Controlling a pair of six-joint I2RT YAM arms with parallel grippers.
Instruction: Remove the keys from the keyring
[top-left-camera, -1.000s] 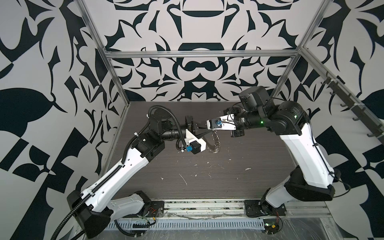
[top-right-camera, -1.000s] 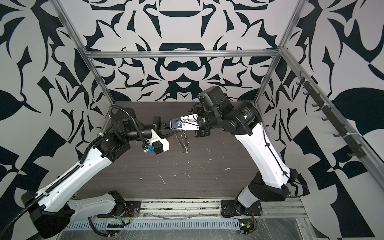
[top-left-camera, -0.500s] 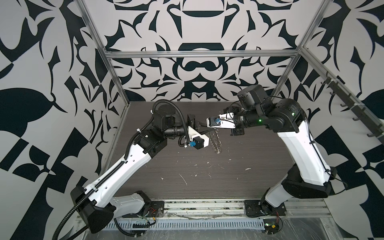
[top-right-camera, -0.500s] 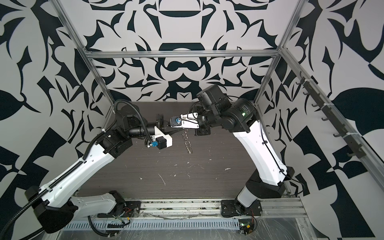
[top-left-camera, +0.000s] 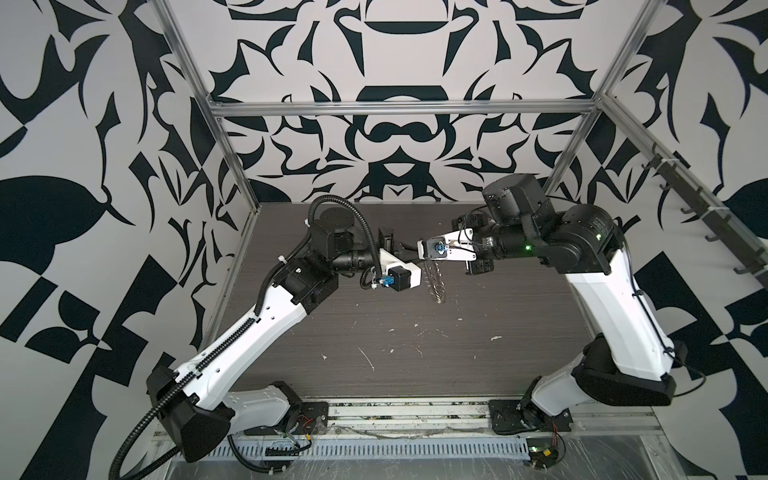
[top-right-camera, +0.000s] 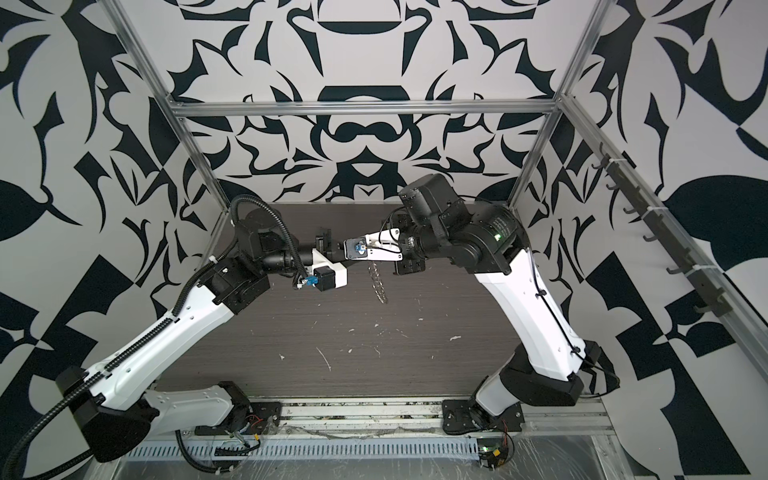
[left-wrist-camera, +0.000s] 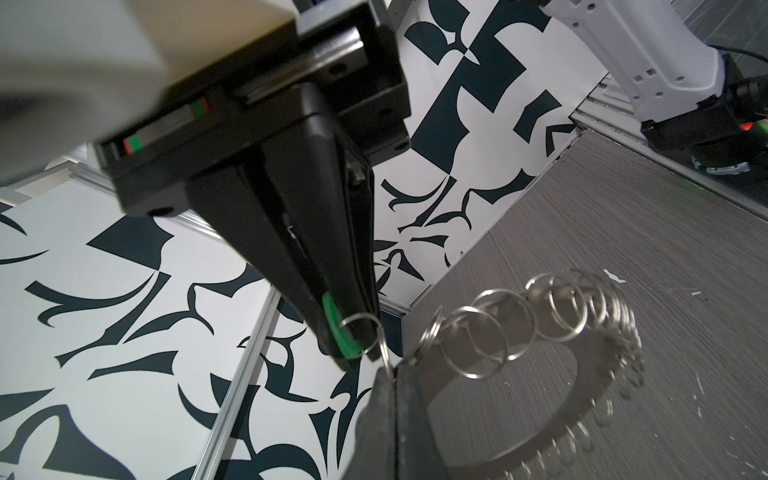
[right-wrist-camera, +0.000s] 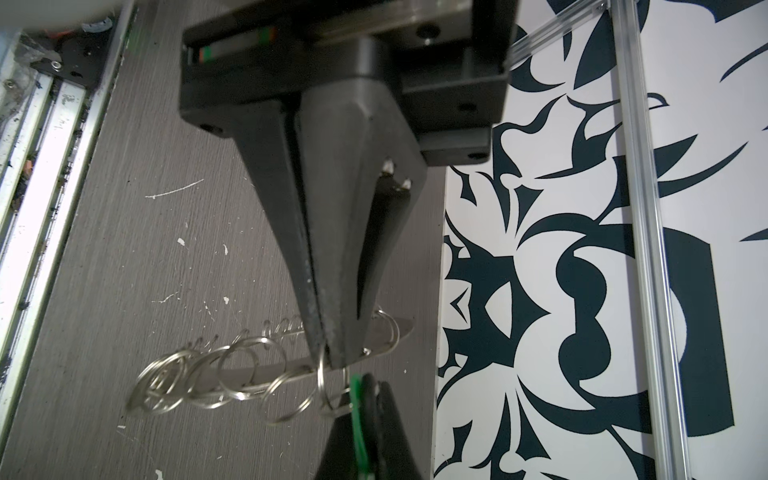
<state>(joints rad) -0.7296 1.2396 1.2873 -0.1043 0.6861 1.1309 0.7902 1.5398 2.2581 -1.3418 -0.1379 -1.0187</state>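
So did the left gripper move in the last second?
Yes. In a top view the left gripper has shifted slightly up, toward the back wall.

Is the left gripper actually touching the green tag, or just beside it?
Touching. The left wrist view shows the green tag pinched between the shut fingers of the left gripper, with only the tag's edge showing between them.

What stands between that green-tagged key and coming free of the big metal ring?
One small loop: it threads the green-tagged key, pinched in the left gripper, and seems hooked to the keyring where the right gripper pinches it. Nothing else visibly blocks it.
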